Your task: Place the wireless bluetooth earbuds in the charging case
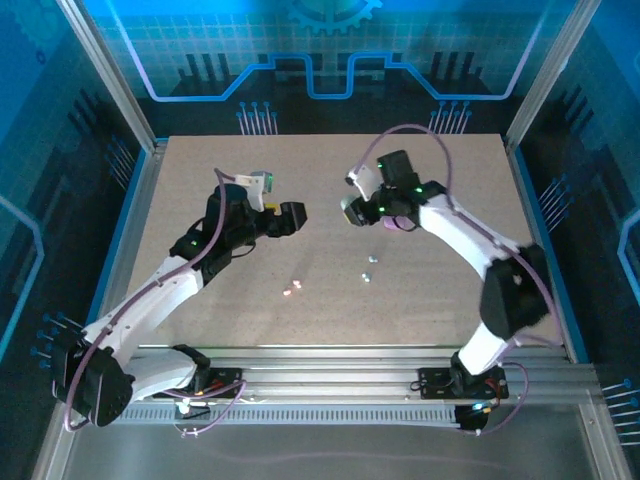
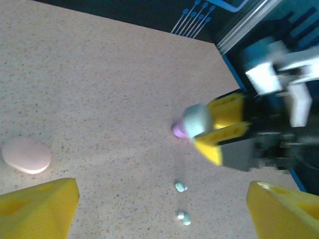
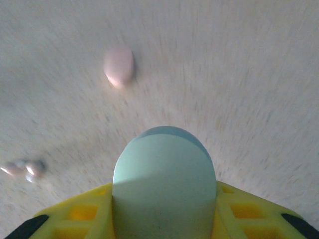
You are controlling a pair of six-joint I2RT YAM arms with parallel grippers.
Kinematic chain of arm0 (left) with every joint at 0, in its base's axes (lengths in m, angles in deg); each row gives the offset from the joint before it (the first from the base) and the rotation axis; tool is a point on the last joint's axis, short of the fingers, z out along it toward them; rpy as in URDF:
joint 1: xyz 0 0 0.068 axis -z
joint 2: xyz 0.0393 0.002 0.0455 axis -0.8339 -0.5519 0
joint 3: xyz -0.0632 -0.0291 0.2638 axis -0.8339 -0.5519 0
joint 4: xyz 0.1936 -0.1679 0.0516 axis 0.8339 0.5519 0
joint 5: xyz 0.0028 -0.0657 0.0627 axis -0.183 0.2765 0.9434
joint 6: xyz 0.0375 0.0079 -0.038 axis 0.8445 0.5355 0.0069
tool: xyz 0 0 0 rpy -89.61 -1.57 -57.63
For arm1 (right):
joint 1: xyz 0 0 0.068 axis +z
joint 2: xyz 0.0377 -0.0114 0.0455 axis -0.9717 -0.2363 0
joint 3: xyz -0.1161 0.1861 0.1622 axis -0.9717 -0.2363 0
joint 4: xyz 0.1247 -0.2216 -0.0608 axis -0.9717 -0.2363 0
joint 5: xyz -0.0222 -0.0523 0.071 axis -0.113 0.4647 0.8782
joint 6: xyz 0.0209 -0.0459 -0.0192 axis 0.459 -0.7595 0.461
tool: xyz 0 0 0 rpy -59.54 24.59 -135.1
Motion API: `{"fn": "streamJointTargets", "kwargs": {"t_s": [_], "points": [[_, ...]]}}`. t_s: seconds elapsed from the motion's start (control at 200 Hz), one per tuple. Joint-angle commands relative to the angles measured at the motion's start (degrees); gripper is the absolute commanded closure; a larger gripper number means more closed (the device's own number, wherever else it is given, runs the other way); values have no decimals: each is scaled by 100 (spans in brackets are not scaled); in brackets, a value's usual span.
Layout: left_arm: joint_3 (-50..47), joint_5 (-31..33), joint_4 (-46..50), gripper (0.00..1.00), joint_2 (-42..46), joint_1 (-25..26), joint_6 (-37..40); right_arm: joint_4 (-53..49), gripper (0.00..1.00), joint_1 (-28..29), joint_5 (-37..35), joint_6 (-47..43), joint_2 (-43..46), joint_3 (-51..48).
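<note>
My right gripper [image 1: 352, 207] is shut on a mint green charging case [image 3: 164, 184], held above the table; the left wrist view shows that case [image 2: 197, 119] at the tips of the yellow fingers [image 2: 219, 130]. Two mint green earbuds [image 2: 180, 186] [image 2: 184, 217] lie on the table below it, also visible from above [image 1: 369, 268]. A pink earbud pair [image 1: 290, 288] lies left of them, blurred in the right wrist view [image 3: 25, 168]. My left gripper [image 2: 163, 199] is open to the left of the mint earbuds, holding nothing, and seen from above [image 1: 293, 216].
A pale pink case [image 2: 26, 155] lies shut on the table, also in the right wrist view [image 3: 118, 65]. A purple case [image 2: 178, 130] peeks out behind the right gripper. The speckled tabletop [image 1: 440, 300] is bounded by metal rails and blue walls.
</note>
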Motion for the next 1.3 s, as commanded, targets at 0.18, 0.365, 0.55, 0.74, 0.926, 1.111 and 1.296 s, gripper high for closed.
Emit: {"fn": "streamJointTargets", "kwargs": {"t_s": [0.18, 0.365, 0.55, 0.74, 0.926, 1.111, 1.296], "points": [[267, -1967, -1225, 22, -104, -65, -471, 1564, 69, 421, 201, -817, 2029, -1296], [484, -2408, -1707, 23, -366, 328, -434, 1841, 69, 701, -292, -1022, 2804, -1849], [704, -2551, -1708, 27, -683, 575, -406, 1875, 68, 749, -383, -1143, 3097, -2025], [932, -2602, -1615, 34, -942, 763, -371, 2019, 68, 780, -245, -1145, 3090, -2083], [1043, -2577, -1538, 39, -1092, 858, -360, 2049, 67, 880, -194, -1163, 3015, -2070], [1184, -2214, -1219, 51, -1191, 898, -387, 2162, 67, 979, -203, -1254, 2998, -2087], [1314, -2263, -998, 61, -1298, 938, -360, 2217, 66, 1158, -435, -1408, 2979, -2089]]}}
